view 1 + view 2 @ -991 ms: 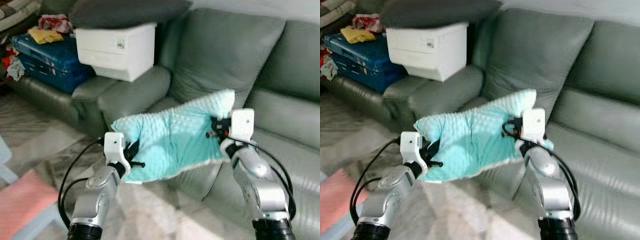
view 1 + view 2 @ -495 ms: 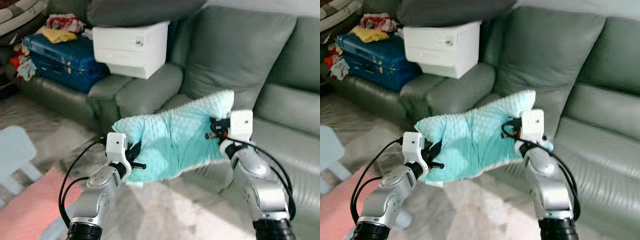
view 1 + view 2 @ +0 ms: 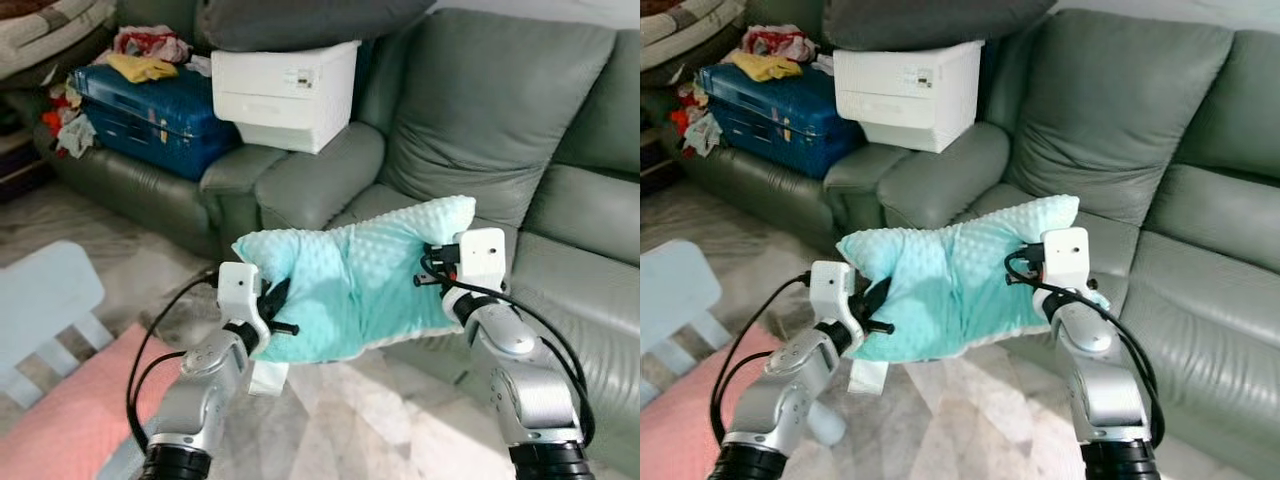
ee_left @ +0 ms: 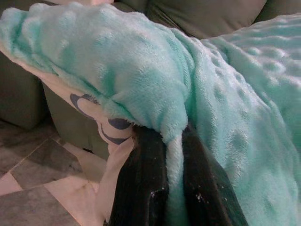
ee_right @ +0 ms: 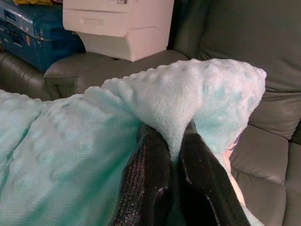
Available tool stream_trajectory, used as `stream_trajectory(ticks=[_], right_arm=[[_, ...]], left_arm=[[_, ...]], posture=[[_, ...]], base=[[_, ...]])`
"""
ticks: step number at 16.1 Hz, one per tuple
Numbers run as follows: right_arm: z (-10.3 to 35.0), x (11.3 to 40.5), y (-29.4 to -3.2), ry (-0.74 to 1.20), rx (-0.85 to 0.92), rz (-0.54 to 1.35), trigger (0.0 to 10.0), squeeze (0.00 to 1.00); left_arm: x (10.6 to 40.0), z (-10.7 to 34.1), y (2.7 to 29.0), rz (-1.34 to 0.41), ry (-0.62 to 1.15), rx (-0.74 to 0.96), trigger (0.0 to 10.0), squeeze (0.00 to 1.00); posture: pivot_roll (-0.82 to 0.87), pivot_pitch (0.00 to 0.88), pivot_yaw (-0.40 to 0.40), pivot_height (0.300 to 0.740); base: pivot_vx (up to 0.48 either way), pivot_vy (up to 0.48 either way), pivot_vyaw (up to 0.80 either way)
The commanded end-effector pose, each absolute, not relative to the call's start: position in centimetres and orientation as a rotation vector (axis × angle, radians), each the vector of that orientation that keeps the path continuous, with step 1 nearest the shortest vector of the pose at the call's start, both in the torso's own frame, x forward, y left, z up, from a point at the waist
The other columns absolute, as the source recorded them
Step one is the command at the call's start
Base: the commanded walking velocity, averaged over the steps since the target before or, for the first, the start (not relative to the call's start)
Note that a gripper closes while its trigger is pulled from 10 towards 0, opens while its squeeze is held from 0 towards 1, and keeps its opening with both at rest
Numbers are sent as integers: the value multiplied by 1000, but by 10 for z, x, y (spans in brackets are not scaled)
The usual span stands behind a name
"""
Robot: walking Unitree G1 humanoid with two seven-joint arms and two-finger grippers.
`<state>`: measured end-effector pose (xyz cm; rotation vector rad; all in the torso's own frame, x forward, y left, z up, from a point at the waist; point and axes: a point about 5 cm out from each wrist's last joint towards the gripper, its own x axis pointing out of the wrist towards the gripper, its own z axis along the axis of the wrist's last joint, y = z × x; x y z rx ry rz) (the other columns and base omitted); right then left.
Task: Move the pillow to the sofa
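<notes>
A mint-green dotted plush pillow (image 3: 360,280) hangs stretched between both arms, in front of the grey-green leather sofa (image 3: 560,190). My left gripper (image 3: 272,300) is shut on the pillow's left edge; in the left wrist view its black fingers (image 4: 146,183) pinch a fold of the fabric (image 4: 141,80). My right gripper (image 3: 432,268) is shut on the pillow's upper right corner; the right wrist view shows its fingers (image 5: 146,183) clamped on the plush (image 5: 188,94). The pillow hangs above the floor in front of the sofa seat (image 3: 1160,290).
A white printer (image 3: 285,95) sits on the sofa armrest with a dark grey cushion (image 3: 300,20) on top. A blue suitcase (image 3: 150,115) with clothes lies at the left. A pale blue child's chair (image 3: 40,310) with a pink cushion on its seat is on the floor, lower left.
The camera has shifted, so the sofa, printer and suitcase sit further right in view, and the blue chair has come in. Both grippers still hold the pillow.
</notes>
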<state>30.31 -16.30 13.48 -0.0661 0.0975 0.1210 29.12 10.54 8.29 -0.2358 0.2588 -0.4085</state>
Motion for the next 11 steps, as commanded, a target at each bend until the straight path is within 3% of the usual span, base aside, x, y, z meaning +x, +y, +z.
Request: stream_trajectory(ticks=[1, 4, 6, 11], right_arm=[[142, 306, -163, 75, -65, 118, 10000, 0], [143, 305, -163, 75, -62, 118, 10000, 0], [143, 305, -163, 77, -62, 119, 10000, 0], [143, 305, -163, 79, -64, 120, 10000, 0]], left_arm=[[293, 92, 100, -445, 220, -240, 10000, 0], [293, 92, 99, -455, 217, -251, 10000, 0], [292, 92, 98, -463, 219, -259, 10000, 0], [290, 92, 96, -488, 223, -273, 10000, 0]], posture=[[-211, 0, 14, 740], [-213, 0, 15, 740], [-215, 0, 14, 740], [-217, 0, 11, 740]], base=[[0, 0, 0], [0, 0, 0], [0, 0, -494], [293, 0, -674]])
